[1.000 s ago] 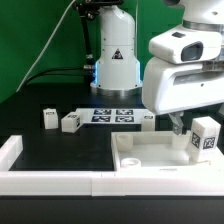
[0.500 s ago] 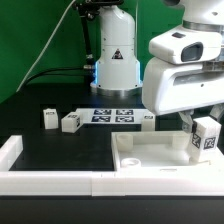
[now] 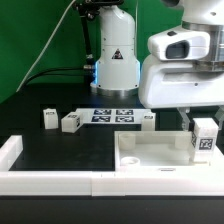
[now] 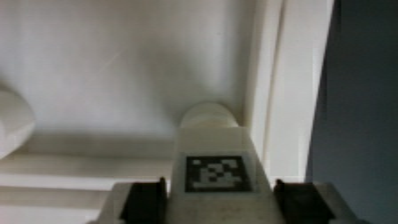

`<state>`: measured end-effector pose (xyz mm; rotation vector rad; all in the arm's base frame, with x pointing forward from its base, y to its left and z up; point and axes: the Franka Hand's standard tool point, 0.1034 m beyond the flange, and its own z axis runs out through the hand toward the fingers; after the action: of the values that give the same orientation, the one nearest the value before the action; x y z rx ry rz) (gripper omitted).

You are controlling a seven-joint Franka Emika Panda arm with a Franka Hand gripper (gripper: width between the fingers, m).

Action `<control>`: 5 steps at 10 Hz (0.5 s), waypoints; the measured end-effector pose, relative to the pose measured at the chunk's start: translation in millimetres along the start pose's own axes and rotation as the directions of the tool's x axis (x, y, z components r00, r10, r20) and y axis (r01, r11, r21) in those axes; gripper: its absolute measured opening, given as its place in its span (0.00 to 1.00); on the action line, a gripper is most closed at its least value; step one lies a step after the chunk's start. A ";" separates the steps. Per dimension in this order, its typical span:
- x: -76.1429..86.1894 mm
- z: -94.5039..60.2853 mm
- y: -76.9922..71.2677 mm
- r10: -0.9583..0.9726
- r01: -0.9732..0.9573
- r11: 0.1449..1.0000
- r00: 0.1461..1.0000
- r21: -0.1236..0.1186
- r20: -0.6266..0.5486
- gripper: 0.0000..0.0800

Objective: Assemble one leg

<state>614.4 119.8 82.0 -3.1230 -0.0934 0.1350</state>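
Exterior view: one leg tight in the hand over one panel; three loose legs.

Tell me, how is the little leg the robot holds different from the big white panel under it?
The leg is a small upright post; the panel is wide and lies flat. The leg is held by the end effector; the panel rests on the table. The leg shows a black-and-white marker; the panel shows none. Both are white.
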 end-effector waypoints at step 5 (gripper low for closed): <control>1.1 0.9 -5.9 0.645 -0.642 0.763 0.763 0.074 -0.035 0.37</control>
<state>615.0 125.7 81.2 -2.9395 0.9785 0.0460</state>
